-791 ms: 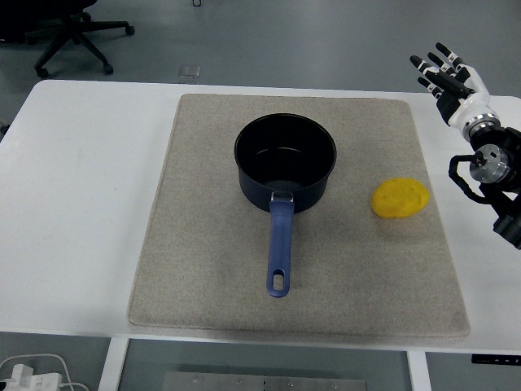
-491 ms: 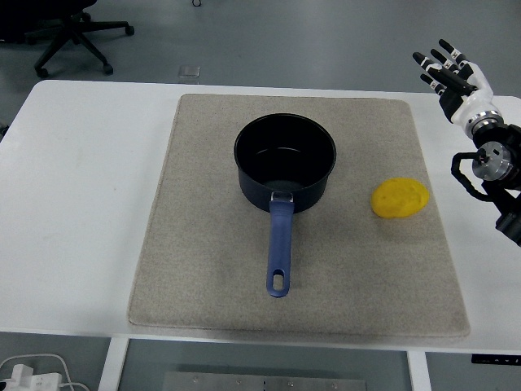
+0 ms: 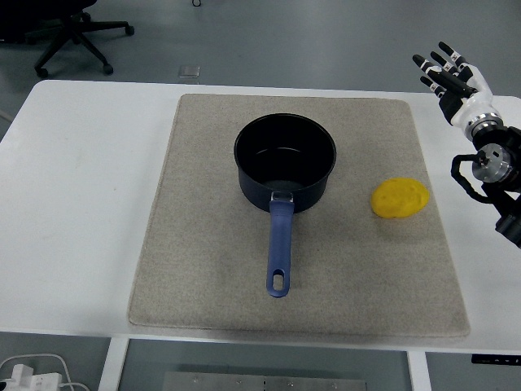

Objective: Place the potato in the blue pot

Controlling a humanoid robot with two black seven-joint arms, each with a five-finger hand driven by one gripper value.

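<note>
Yellow potato (image 3: 400,198), likely firm and smooth, lies near the mat's (image 3: 203,269) right edge beside the blue pot (image 3: 285,161), best gripped across its middle, as the right hand (image 3: 452,77) hovers empty, fingers spread.

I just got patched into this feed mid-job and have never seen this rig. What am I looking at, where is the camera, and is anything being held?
This is one view from a camera high on the robot, looking down over a white table. A beige mat covers the middle. On it stands the blue pot, apparently empty, handle toward the near edge. The yellow potato lies on the mat to its right, apart from it. The black arm at the right edge ends in the right hand, fingers spread, holding nothing. The left arm is out of view.
</note>
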